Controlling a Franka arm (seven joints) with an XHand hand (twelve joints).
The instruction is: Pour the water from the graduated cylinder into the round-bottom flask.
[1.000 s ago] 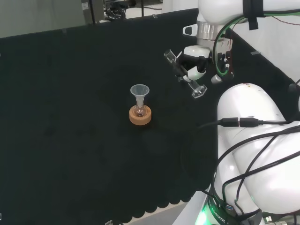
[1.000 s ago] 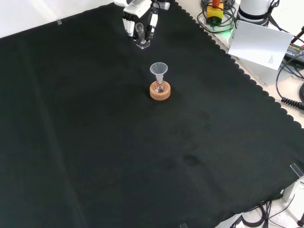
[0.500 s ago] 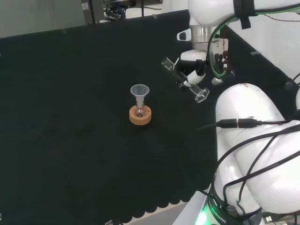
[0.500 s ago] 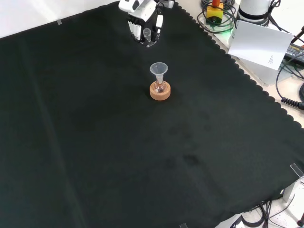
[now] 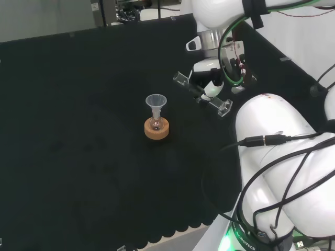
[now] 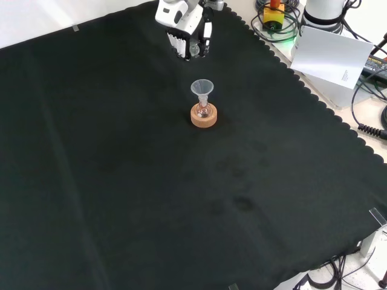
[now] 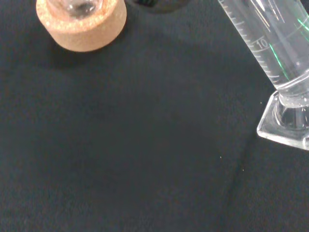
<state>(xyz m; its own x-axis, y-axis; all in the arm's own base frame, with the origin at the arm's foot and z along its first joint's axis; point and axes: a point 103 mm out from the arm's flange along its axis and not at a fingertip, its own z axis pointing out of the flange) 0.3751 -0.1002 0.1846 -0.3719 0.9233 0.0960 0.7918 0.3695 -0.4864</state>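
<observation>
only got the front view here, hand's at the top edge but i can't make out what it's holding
Observer: In the head view the hand is shut on the cylinder, tilted far over, base toward the arm.
Operator: is its mouth over the funnel yet
Observer: No. In the head view the mouth is right of the funnel with black cloth between them.
Operator: funnel seated in the flask?
Observer: Yes, its stem goes into the flask on the cork ring.
Operator: anything in the cylinder
Observer: The wrist view shows its clear marked wall and base; I cannot tell a water level.
</observation>
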